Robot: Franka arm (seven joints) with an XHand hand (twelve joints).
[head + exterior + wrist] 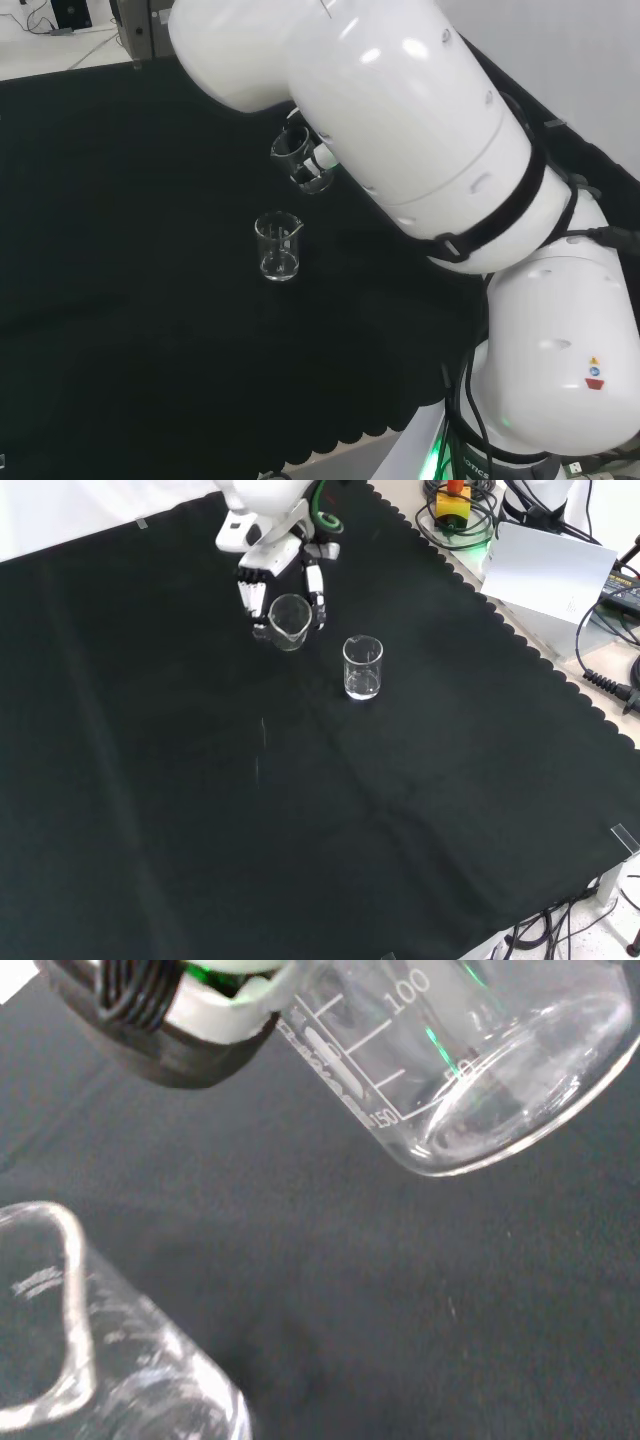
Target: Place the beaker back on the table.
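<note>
Two beakers in play: my hand (268, 575) is curled round one beaker (288, 621), tilted, above the cloth (200, 800); second beaker (362, 667) sits near at 4 o'clock in front view, so lowering tilted risks tipping or clipping it.

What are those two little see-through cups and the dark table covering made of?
Both beakers look like clear glass, possibly plastic. The held beaker, gripped by the hand, shows printed white scale marks and bright glints. The standing beaker is just as transparent and shiny. The black cloth looks like matte fabric with a scalloped edge.
</note>
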